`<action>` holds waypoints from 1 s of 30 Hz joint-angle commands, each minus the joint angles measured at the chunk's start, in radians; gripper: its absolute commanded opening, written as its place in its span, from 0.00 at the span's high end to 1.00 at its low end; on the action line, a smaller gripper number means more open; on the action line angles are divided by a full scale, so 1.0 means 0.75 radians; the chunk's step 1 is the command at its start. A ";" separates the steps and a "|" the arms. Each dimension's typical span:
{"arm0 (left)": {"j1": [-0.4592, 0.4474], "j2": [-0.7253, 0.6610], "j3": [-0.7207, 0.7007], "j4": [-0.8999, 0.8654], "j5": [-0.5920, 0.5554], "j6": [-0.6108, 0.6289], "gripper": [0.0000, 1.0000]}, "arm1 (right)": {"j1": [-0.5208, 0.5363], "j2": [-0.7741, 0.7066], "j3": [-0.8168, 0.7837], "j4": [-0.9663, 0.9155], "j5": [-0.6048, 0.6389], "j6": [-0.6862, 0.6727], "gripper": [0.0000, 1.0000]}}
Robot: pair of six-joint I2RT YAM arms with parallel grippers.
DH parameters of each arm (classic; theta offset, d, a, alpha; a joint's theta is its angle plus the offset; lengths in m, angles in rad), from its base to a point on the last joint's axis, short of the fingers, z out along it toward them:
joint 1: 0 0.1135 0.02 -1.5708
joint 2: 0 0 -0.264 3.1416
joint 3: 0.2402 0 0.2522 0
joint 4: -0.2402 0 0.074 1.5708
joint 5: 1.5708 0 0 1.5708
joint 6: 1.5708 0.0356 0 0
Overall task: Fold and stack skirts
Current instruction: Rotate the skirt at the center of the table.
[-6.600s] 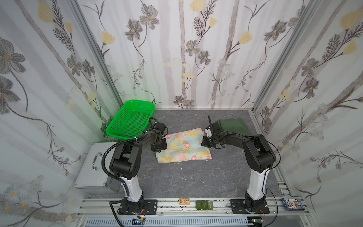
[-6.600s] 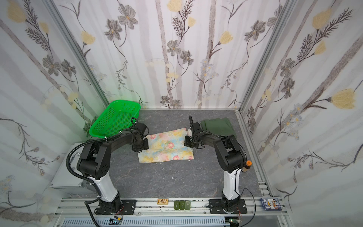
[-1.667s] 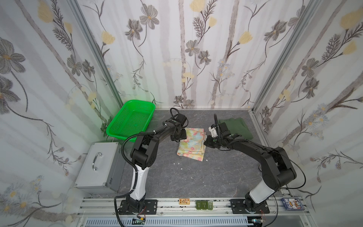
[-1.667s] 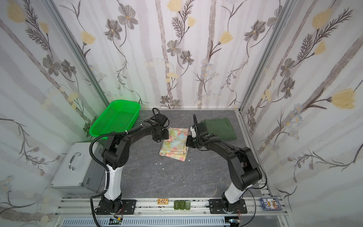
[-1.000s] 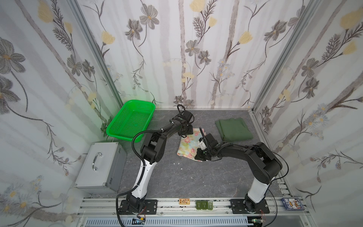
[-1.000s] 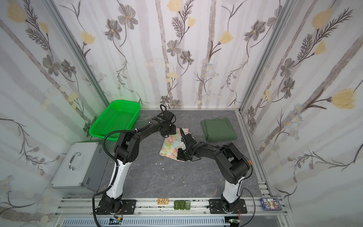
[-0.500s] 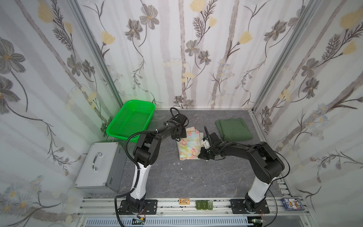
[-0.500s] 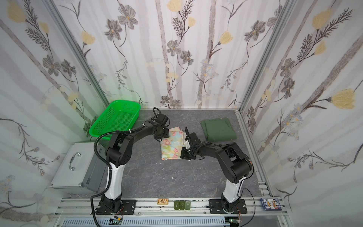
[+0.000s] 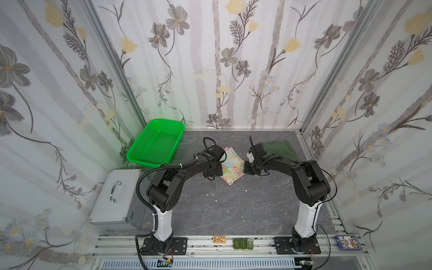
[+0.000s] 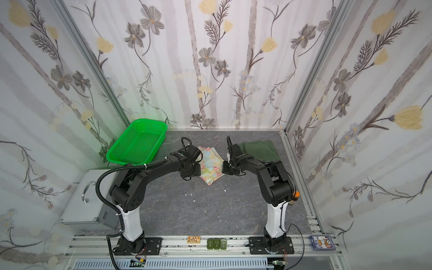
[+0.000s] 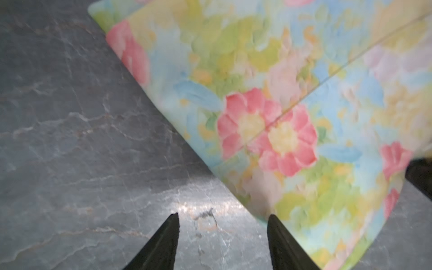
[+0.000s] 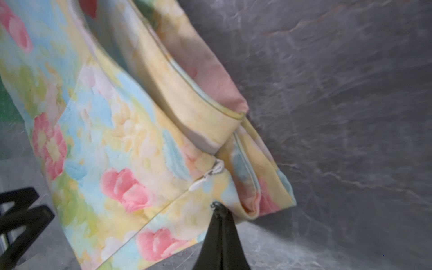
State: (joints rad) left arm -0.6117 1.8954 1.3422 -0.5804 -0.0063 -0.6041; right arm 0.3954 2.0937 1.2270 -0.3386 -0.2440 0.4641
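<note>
The pastel floral skirt [image 9: 232, 166] lies folded on the dark table, in both top views [image 10: 211, 167]. The olive-green skirt [image 9: 279, 147] lies folded at the back right. My left gripper [image 11: 222, 217] stands open at the floral skirt's [image 11: 268, 105] left edge, with bare table between its fingers and one tip against the cloth. My right gripper [image 12: 217, 208] is shut, its tip resting on the floral skirt [image 12: 112, 131] near the right edge and zip. From above, the right gripper [image 9: 245, 167] sits between the two skirts.
A bright green basket [image 9: 155, 145] stands at the back left. A silver case [image 9: 117, 196] lies beside the left arm's base. Small white crumbs dot the table in front of the skirts. A card box [image 9: 348, 242] and small blocks sit on the front rail.
The floral skirt has turned and slid a little to the back right. My right gripper moved toward the back with it. My left gripper came forward along the skirt's left edge.
</note>
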 commanded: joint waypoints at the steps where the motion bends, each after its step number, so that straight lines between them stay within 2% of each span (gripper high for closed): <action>1: 0.025 -0.067 0.023 0.009 -0.027 -0.033 0.37 | -0.002 -0.072 0.003 -0.064 0.091 -0.035 0.95; 4: 0.080 -0.043 0.138 0.010 0.003 0.009 0.37 | 0.013 -0.190 -0.031 -0.066 0.055 -0.012 0.94; 8: 0.112 0.116 0.350 0.011 0.010 0.080 0.37 | 0.084 -0.292 -0.038 -0.066 0.035 0.024 0.93; 11: 0.120 0.269 0.497 0.016 0.044 0.125 0.37 | 0.128 -0.283 -0.057 0.013 -0.071 0.074 0.93; 15: 0.137 0.426 0.608 0.033 0.037 0.158 0.38 | 0.169 -0.197 -0.049 0.104 -0.122 0.122 0.94; 21: 0.187 0.459 0.512 0.077 0.036 0.132 0.38 | 0.172 -0.063 -0.017 0.171 -0.166 0.135 0.94; 30: 0.204 0.253 0.153 0.147 0.045 0.067 0.38 | 0.102 0.037 -0.028 0.153 -0.146 0.078 0.95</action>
State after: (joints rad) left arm -0.4599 2.1174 1.5146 -0.4366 0.0189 -0.5198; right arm 0.4862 2.1117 1.2106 -0.2501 -0.3603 0.5457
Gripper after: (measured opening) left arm 0.617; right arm 0.053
